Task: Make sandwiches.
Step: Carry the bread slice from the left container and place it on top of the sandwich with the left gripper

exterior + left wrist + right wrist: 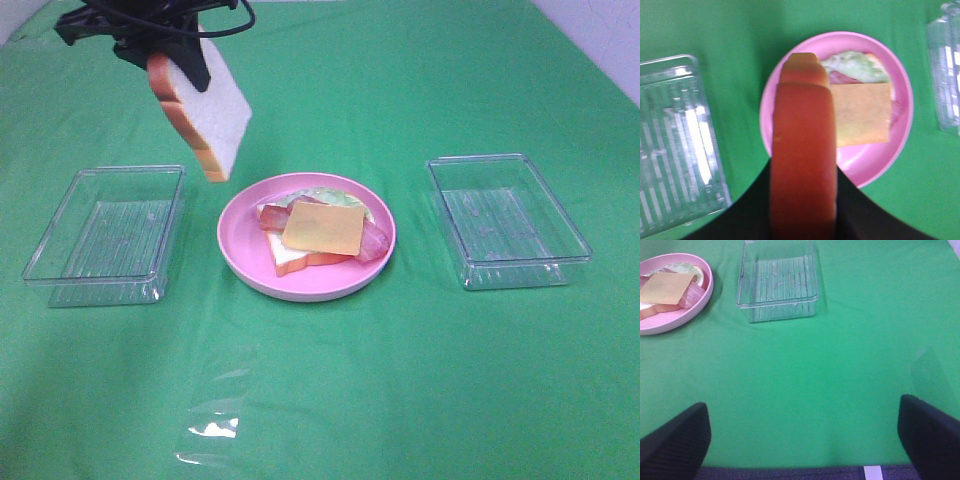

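The left gripper [185, 65] clenches a bread slice [205, 115] by its upper edge, in the air at 10 o'clock from the plate [240, 262]. The slice looks light and soft, so it may swing. Cheese [323, 228] tops the stack on the plate. Two trays [105, 235] flank it, nothing blocks. The right gripper [805, 440] stands wide, empty.

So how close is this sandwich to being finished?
Nearly there. On the pink plate a bottom bread slice already carries lettuce, bacon and a cheese square. The left pincer holds the top bread slice in the air, up and to the left of the plate. What is left is lowering that slice onto the cheese. The right pincer waits open, away from the food.
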Tool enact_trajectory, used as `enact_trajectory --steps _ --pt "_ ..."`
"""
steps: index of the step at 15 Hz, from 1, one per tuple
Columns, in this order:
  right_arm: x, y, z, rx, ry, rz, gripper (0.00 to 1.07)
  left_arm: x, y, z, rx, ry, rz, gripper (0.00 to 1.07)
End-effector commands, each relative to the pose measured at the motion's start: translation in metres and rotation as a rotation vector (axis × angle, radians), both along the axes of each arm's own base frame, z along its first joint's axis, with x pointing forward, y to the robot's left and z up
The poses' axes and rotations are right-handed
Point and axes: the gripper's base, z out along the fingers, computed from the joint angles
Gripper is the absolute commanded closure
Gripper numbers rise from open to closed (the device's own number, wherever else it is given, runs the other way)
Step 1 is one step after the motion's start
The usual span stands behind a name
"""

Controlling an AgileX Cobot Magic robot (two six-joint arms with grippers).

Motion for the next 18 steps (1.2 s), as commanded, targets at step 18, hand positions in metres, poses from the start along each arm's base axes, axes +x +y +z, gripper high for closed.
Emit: enact_trajectory --steps 18 --pt "-0.003 0.001 0.000 0.008 -0.030 0.005 0.09 0.026 -0.063 -0.146 -0.183 0.233 -0.021 0.68"
